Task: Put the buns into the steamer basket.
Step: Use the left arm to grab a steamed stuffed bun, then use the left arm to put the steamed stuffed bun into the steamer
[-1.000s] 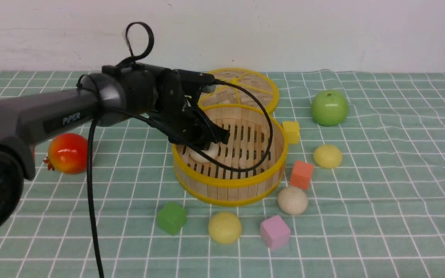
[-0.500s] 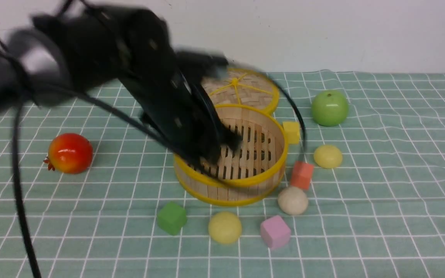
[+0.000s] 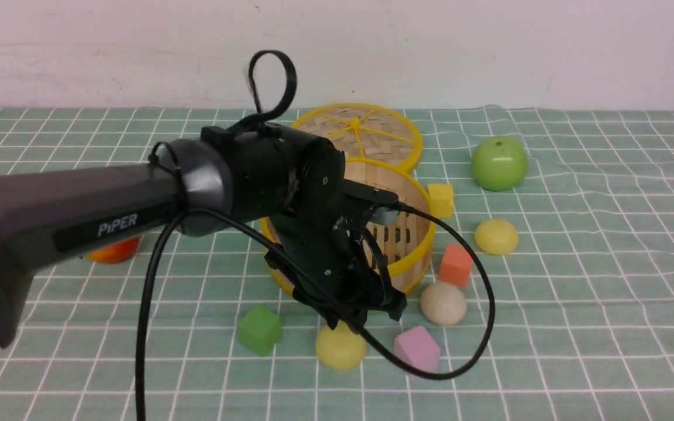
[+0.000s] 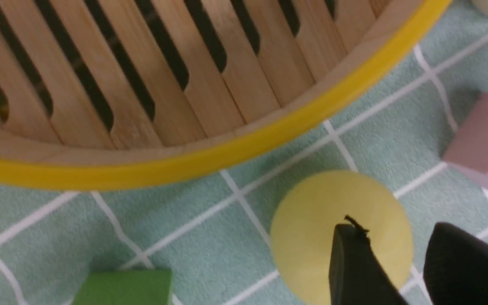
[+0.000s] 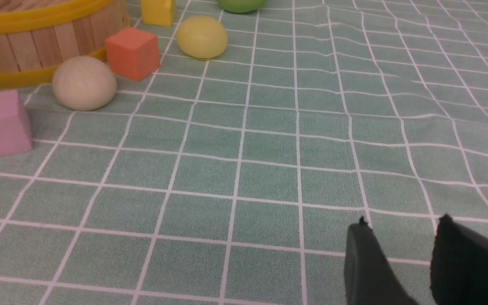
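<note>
- In front of the round steamer basket of light wooden slats with yellow rims (image 3: pixel 387 181), on the tabletop's green checked cloth (image 3: pixel 577 292), your left fingers (image 4: pixel 354 267) hover just above a smooth, pale yellow, dome-shaped bun (image 3: pixel 340 354).
- Those fingers stand apart with nothing clamped between them. In the left wrist view one tip overlaps the bun's crown and the other sits past its edge, so you are not yet centred on it.
- Your right fingers (image 5: pixel 367 267) hang over bare cloth, well apart from every object, slightly parted and empty.
- Three buns lie outside the basket: this yellow one, an off-white bun (image 3: pixel 443 303) just beside the basket's wall and an orange cube (image 3: pixel 456 264), and a second pale yellow bun (image 3: pixel 496 236) farther to the right, near a green apple (image 3: pixel 498 162).
- You cannot see a fourth bun: the black left arm (image 3: pixel 138 204) hides most of the basket's floor, and the slats the wrist camera shows are bare.
- So at most one bun looks to be in and at least three remain. The step in hand appears to be picking the near yellow bun.
- A green cube (image 3: pixel 260 330) and a pink cube (image 3: pixel 416 349) flank that bun, near but not touching, so keep your descent straight.
</note>
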Available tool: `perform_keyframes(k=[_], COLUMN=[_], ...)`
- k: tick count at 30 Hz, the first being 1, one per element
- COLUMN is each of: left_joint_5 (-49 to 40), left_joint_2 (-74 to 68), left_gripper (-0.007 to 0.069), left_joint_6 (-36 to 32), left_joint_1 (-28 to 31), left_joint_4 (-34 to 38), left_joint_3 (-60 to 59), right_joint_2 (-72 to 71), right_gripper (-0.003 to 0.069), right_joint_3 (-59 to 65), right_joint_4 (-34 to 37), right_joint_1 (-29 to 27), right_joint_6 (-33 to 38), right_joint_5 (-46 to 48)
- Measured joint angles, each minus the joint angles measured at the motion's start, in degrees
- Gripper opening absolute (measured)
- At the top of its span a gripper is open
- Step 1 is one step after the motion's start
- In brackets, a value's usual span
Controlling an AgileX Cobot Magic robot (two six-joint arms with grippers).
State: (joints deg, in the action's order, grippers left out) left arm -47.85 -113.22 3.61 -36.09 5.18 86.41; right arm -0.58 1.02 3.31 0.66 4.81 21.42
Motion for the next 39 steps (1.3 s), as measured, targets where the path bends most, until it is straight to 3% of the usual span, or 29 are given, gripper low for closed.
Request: perform_keyframes(k=[16, 20, 21, 23, 27, 32, 39], left_joint_5=[1.4, -0.4, -2.1, -3.9, -6.1, -2.5, 2.4], left_joint_2=[-3.6, -3.6, -3.1, -1.8, 2.1, 5.2, -2.0], left_gripper=[0.0224, 0.0099, 0.0022, -0.0014, -0.0013, -0.0013, -0.0013], left_joint_6=[0.0, 0.3, 0.4, 0.4, 0.4, 0.5, 0.8], left_joint_1=[0.0, 0.0, -0.1, -0.3, -0.7, -0.7, 3.4], left_joint_4=[-1.8, -1.7, -1.5, -1.4, -1.6, -2.2, -2.8], left_joint_3=[0.4, 0.6, 1.0, 1.2, 2.7, 7.5, 14.7], right_joint_2=[0.0, 0.0, 0.0, 0.0, 0.0, 0.0, 0.0], right_gripper=[0.024, 0.024, 0.024, 0.024, 0.024, 0.024, 0.024], right_joint_3=[0.0, 0.0, 0.0, 0.0, 0.0, 0.0, 0.0], right_joint_4=[0.0, 0.0, 0.0, 0.0, 0.0, 0.0, 0.0], right_joint_1=[0.0, 0.0, 0.0, 0.0, 0.0, 0.0, 0.0], right_joint_6=[0.0, 0.0, 0.0, 0.0, 0.0, 0.0, 0.0], right_joint_5=[0.0, 0.0, 0.0, 0.0, 0.0, 0.0, 0.0])
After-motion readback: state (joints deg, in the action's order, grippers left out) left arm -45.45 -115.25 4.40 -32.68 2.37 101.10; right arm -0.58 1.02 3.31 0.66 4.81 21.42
